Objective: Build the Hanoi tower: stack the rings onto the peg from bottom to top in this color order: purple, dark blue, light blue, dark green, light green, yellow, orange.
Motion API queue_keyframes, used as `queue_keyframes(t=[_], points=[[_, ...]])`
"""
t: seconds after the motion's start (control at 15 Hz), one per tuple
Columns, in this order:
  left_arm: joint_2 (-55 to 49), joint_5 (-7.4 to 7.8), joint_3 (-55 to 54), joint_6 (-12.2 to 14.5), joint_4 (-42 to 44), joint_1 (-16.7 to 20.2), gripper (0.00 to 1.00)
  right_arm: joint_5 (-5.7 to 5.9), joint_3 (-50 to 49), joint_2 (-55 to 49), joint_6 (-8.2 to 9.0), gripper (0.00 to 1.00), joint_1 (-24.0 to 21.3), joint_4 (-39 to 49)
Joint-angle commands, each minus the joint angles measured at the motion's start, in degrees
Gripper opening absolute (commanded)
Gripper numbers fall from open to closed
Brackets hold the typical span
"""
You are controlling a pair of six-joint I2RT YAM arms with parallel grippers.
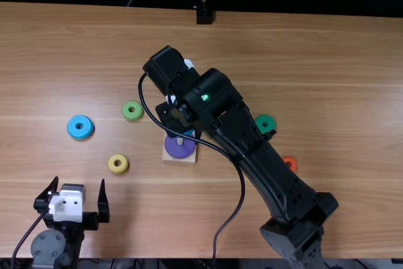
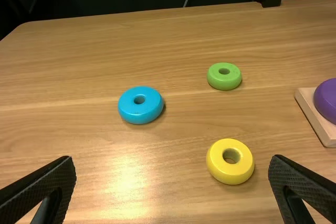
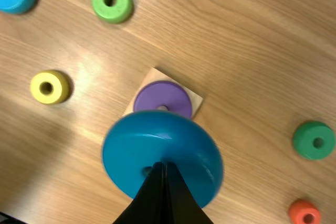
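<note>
In the top view my right gripper (image 1: 171, 116) hangs over the peg base (image 1: 187, 158), where the purple ring (image 1: 180, 148) lies around the peg (image 1: 180, 140). The right wrist view has my right gripper (image 3: 165, 165) shut on the dark blue ring (image 3: 121, 148), held above and partly over the purple ring (image 3: 170, 95). My left gripper (image 1: 79, 183) stands open at the near left; in its wrist view the left gripper (image 2: 172, 159) has nothing between its fingers. Loose rings lie flat: light blue (image 1: 80, 127), light green (image 1: 133, 111), yellow (image 1: 118, 164), dark green (image 1: 266, 123), orange (image 1: 290, 163).
The right arm (image 1: 264, 174) stretches diagonally across the middle of the table (image 1: 352, 80), passing close by the dark green and orange rings. Its cable loops near the peg base. A black stand (image 1: 204, 14) is at the far edge.
</note>
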Motion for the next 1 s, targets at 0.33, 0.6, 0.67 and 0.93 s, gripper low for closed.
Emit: queue_keyframes(t=[0.33, 0.6, 0.67, 0.93], points=[[-0.7, -0.13, -6.2, 0.1, -4.4, -0.1, 1.0, 2.76, -0.9, 2.7, -3.11, 0.0, -1.2, -0.1], [-0.7, -0.13, -6.2, 0.1, -4.4, -0.1, 1.0, 2.86, -2.8, 2.7, -3.01, 0.0, -1.2, -0.1], [-0.7, -0.13, -6.2, 0.1, -4.4, -0.1, 1.0, 2.86, -2.5, 2.7, -3.01, 0.0, -1.2, 0.0], [-0.7, -0.13, -6.2, 0.1, -4.4, -0.1, 1.0, 2.86, -1.8, 2.3, -2.58, 0.15, -1.2, 4.3]])
